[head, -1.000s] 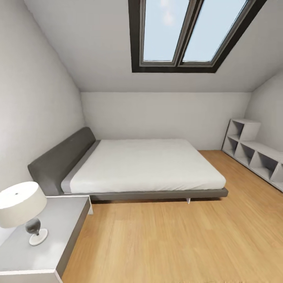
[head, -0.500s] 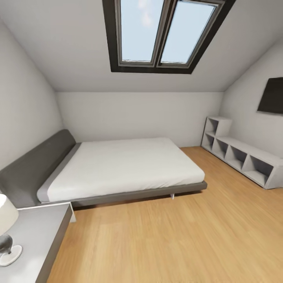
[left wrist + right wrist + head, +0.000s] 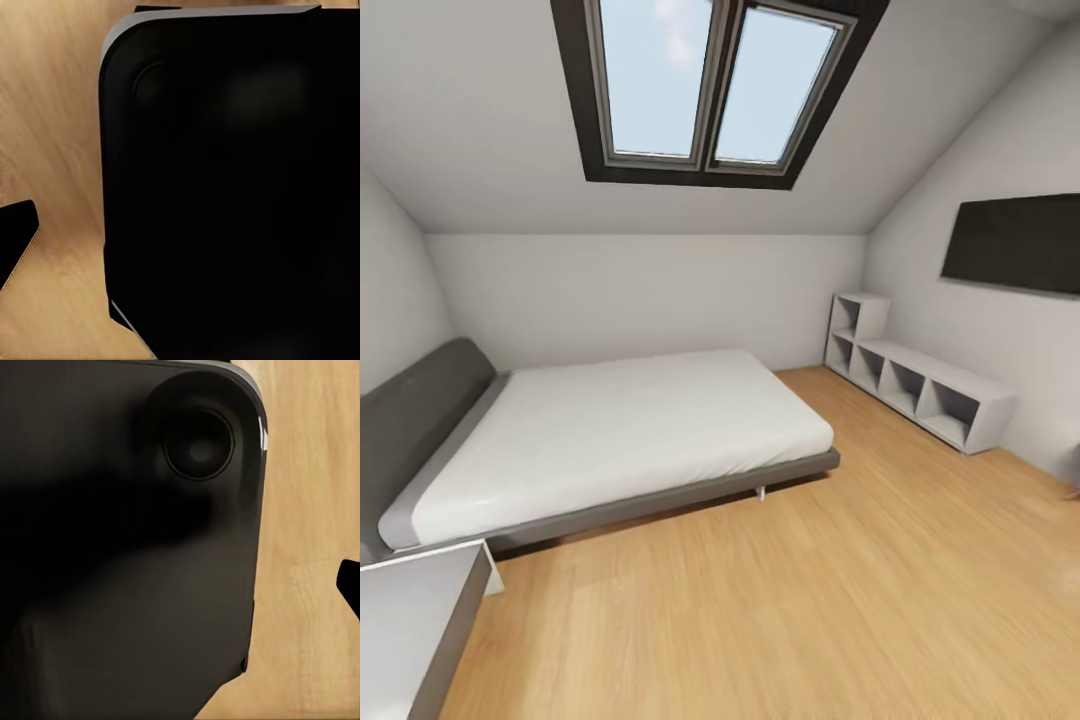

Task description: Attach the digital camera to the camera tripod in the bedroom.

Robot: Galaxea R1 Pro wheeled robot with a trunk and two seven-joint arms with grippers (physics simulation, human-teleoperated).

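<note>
Left wrist view looks down on a big black rounded body (image 3: 225,180) with a thin grey edge, sitting over light wood floor (image 3: 52,112), and a small black tip pokes in at one side; whether that tip is a finger of the left gripper I cannot tell, so I cannot say how wide that gripper stands or whether it has hold of anything. From the right wrist camera it is much the same: a dark rounded casing (image 3: 127,555) with a round recessed socket (image 3: 199,442) set into it, wood planks beside it, and a black sliver at the frame's edge, which leaves the right gripper's spread and any grasp beyond telling. Standing back, from the head camera, I see the bedroom: a low grey bed (image 3: 610,440) with a pale mattress and a dark padded headboard (image 3: 410,420) against the left wall, a grey nightstand (image 3: 415,630) corner just beside the bed's near end, and bare wood boards running across to the right. A dark-framed skylight (image 3: 700,90) of two panes is set in the sloping ceiling above the bed. Along the right wall stands a low grey cubby shelf (image 3: 920,385), stepped taller at its far end, with a black flat screen (image 3: 1015,243) mounted on the wall above it.
</note>
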